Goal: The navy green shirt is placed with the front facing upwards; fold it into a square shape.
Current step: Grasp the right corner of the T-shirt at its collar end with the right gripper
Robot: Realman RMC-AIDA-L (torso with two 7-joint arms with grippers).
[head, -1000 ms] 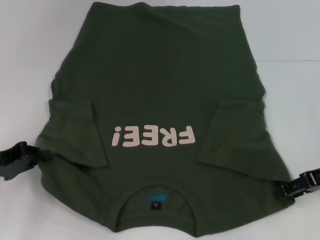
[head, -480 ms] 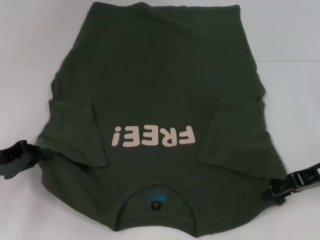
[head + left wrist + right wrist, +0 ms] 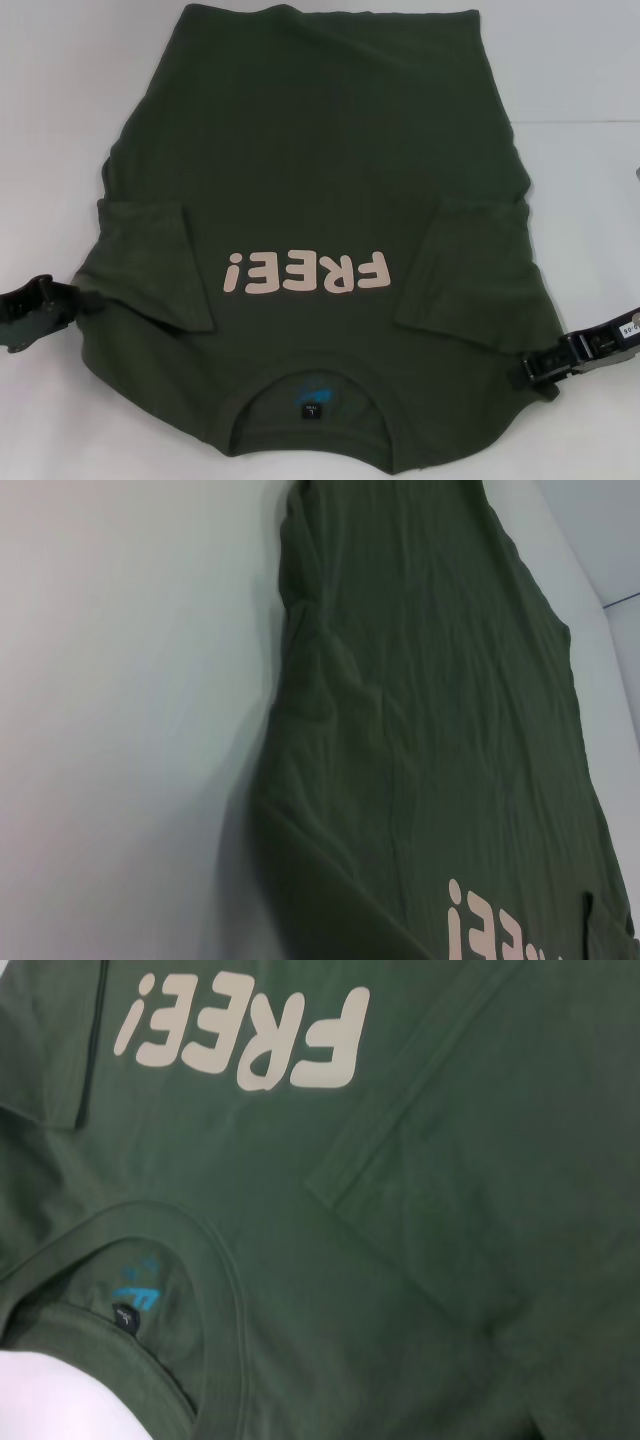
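Your olive FREE! T-shirt (image 3: pixel 320 240) lay flat, collar nearest you. Left gripper (image 3: pixel 60 305) and right gripper (image 3: pixel 535 368) sat at its shoulders; jaw state unclear. Uneven lifts risked skewing the fold.

**How my two grippers look**

My left gripper (image 3: pixel 35 312) is black, built of chunky angular plastic pieces with a dark teal tint along its flat faces and a notched, stepped outline. My right gripper (image 3: pixel 565 357) is black too, longer and slimmer, made of jointed blocky segments, glossy at the edges. A small white label with dark printed characters sits near its outer end; I cannot read it.
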